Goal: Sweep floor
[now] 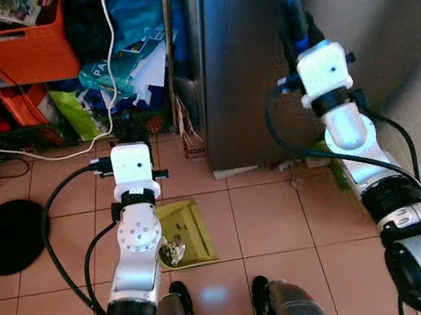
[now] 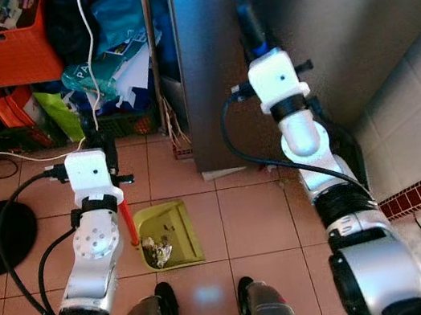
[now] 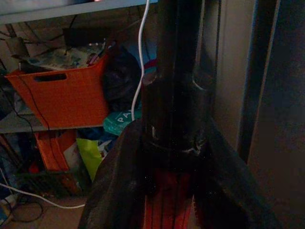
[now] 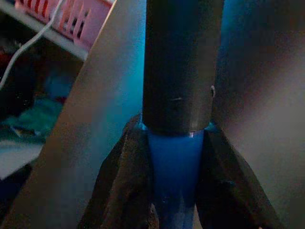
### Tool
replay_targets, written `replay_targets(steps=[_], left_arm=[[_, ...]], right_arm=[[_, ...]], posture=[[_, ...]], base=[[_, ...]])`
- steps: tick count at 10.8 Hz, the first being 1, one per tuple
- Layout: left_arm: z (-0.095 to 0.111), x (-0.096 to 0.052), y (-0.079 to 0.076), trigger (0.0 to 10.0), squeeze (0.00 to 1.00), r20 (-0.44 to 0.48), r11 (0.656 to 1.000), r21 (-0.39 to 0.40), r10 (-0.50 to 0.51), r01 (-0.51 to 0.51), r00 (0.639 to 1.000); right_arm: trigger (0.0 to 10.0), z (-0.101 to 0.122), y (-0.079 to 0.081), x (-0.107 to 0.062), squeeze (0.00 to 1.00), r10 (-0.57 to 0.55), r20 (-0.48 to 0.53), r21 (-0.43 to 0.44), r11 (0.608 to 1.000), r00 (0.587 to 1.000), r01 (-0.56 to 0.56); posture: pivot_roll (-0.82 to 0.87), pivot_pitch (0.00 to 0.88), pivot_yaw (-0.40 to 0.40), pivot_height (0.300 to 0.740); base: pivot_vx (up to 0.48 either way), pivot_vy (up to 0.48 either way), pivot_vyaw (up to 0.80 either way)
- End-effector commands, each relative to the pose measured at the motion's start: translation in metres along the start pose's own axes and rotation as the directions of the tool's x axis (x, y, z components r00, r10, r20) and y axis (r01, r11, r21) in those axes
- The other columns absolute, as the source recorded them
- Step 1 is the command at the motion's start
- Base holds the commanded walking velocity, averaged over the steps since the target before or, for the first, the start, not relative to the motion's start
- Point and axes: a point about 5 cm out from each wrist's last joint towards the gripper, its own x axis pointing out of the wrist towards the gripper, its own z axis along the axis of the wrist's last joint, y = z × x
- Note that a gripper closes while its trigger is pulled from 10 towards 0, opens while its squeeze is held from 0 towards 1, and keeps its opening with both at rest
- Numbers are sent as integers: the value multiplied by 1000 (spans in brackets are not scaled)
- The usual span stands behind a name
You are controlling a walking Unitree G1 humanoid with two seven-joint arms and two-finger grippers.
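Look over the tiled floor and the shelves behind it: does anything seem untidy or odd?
Yes. Crumpled bags and papers spill out beside the orange plastic crate, and a white cable trails loose across the terracotta tiled floor. The debris sits inside the yellow-green plastic dustpan.

Two silver arms with round joints end in white boxy wrist blocks (image 1: 131, 165). Black cables (image 1: 59, 202) loop behind each pincer. The fingers (image 3: 114, 191) are long and black.
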Motion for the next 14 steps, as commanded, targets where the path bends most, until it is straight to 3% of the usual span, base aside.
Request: replay_targets(steps=[1,4,7,9,11,12,14], left_arm=[[-21,-13,-8,10000,0,-116,999,4,-53,54,992],[-21,-14,-5,10000,0,-122,998,12,-53,54,991],[-21,-11,-8,10000,0,-125,998,6,-58,59,990],[-24,-8,-10,10000,0,-128,998,4,-67,68,989],[-24,1,-14,10000,0,-122,997,4,-76,77,990],[-25,7,-14,10000,0,-119,997,8,-81,83,990],[-29,11,-14,10000,0,-127,995,17,-91,94,988]], right_arm=[[10000,3,8,0,0,29,31,2,1000,999,-29],[10000,-22,46,-31,0,124,-133,215,972,983,-93],[10000,-19,63,-47,0,216,-108,350,922,970,-166],[10000,-13,58,-49,0,245,-85,449,875,966,-182],[10000,6,53,-47,0,312,-16,556,792,950,-251],[10000,22,47,-47,0,366,33,609,730,930,-309],[10000,38,40,-45,0,419,94,651,661,903,-374]], posture=[[31,296,-46,740],[38,303,-42,740],[18,289,-42,740],[-14,258,-44,740],[-34,221,-41,740],[-49,195,-34,740],[-61,156,-22,740]], base=[[0,0,0],[0,0,0],[0,0,0],[0,0,0],[0,0,0],[0,0,0],[0,0,0]])
